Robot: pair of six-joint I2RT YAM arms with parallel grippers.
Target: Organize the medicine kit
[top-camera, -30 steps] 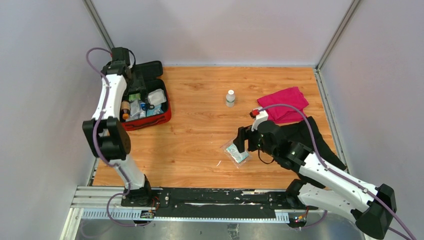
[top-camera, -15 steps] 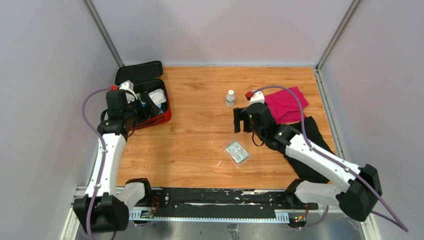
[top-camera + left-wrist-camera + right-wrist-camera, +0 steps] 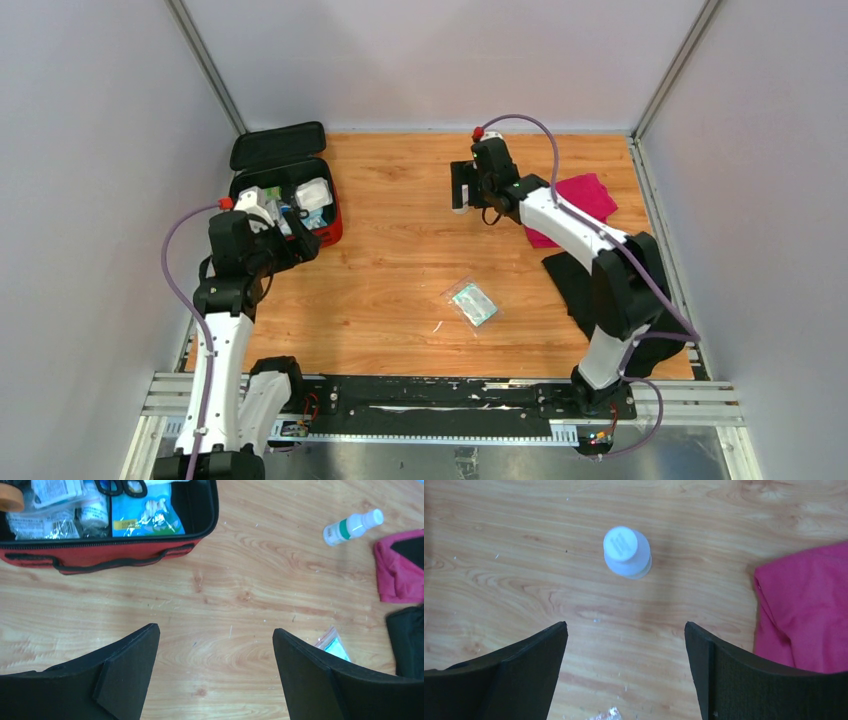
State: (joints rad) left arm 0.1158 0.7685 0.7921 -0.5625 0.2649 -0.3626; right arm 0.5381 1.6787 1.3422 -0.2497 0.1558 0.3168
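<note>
- The medicine kit (image 3: 278, 146) lies open at the far left of the worktop (image 3: 400, 270), with supplies packed inside.
- The left end effector (image 3: 215, 630) hangs just on its near side, jaws wide and empty.
- The right end effector (image 3: 625, 625) hovers by the upright white bottle (image 3: 626, 552), jaws wide and empty.
- A magenta cloth (image 3: 804, 615) lies to the bottle's right.

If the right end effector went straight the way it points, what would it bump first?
Probably the white bottle, standing upright just ahead of the open right end effector. Depth is unclear, so it might touch the table beside it.
</note>
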